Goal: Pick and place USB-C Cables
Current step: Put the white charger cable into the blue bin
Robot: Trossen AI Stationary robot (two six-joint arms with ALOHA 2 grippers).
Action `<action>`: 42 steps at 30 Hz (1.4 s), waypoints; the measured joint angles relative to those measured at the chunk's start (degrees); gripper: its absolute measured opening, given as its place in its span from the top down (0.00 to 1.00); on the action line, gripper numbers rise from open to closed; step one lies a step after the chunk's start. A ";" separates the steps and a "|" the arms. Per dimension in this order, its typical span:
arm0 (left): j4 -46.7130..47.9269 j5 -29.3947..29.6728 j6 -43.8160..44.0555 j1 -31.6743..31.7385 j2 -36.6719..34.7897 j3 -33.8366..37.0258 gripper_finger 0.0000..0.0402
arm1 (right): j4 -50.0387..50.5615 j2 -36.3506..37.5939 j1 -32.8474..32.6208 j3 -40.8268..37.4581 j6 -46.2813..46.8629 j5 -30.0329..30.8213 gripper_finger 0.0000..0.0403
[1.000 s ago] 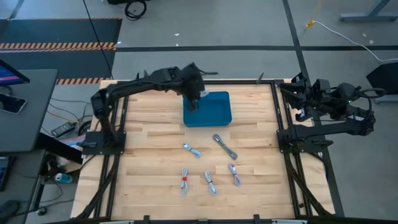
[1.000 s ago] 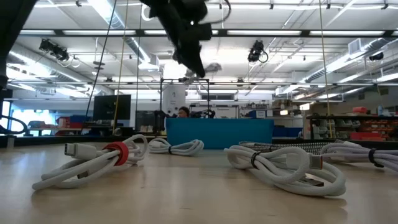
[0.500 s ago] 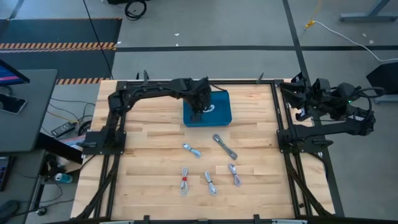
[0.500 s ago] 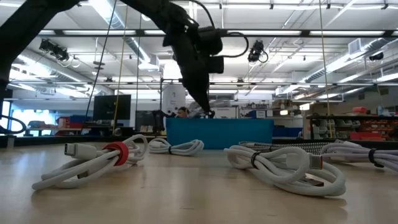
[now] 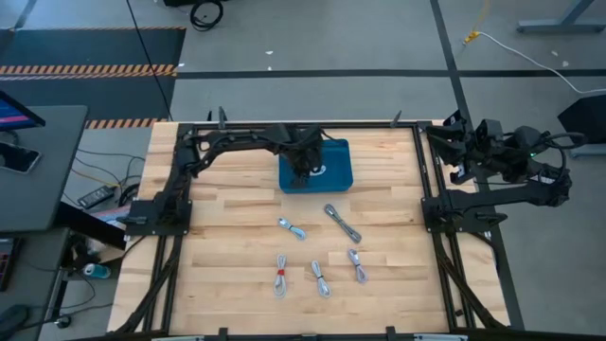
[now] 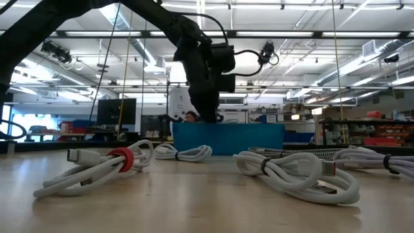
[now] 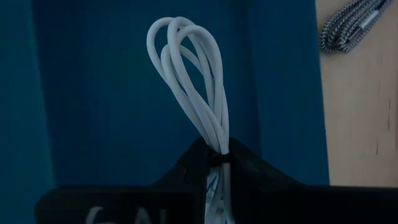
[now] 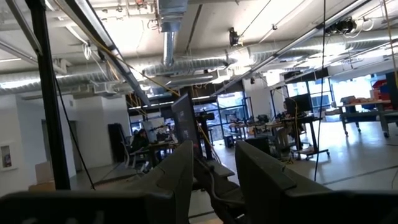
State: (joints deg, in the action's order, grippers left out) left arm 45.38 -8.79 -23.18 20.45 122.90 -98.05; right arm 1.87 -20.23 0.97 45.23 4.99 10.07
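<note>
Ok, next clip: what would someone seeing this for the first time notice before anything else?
The left claw, reaching over the blue tray at the table's far side, shut on a looped white cable. Next, five more cable bundles scattered on the wooden table nearer the front, one tied with a red band. The right claw waits off the table's right edge, fingers apart.
</note>
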 joint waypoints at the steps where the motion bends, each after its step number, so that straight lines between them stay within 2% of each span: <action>1: -0.01 0.02 -0.02 0.00 0.18 0.03 0.90 | 0.00 0.00 0.02 0.00 0.00 0.00 0.69; 7: -2.16 0.54 -0.08 0.17 2.04 -0.01 0.90 | 0.00 -0.02 0.00 -0.02 0.00 -0.02 0.69; 15: -0.57 1.86 -2.85 0.02 5.03 0.06 0.90 | 0.09 -0.02 0.00 -0.02 0.83 -0.11 0.69; 30: -0.62 2.57 -2.05 -0.07 5.04 0.06 0.90 | 0.45 -0.02 0.00 -0.02 0.85 -0.09 0.69; 32: -0.89 2.57 -2.09 -0.07 5.04 0.06 0.84 | 0.48 -0.02 0.00 -0.02 0.85 -0.09 0.69; 38: -0.96 4.05 -0.53 -0.16 5.04 0.04 0.56 | 0.48 -0.02 0.00 -0.02 0.85 -0.09 0.69; 42: 3.46 7.24 2.59 0.04 5.02 -3.88 0.46 | 0.52 -0.02 0.00 -0.02 0.85 -0.59 0.69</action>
State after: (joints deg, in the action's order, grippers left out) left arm 48.84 -1.55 -20.59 20.49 127.92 -101.93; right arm 2.39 -20.25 0.97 45.21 5.85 9.48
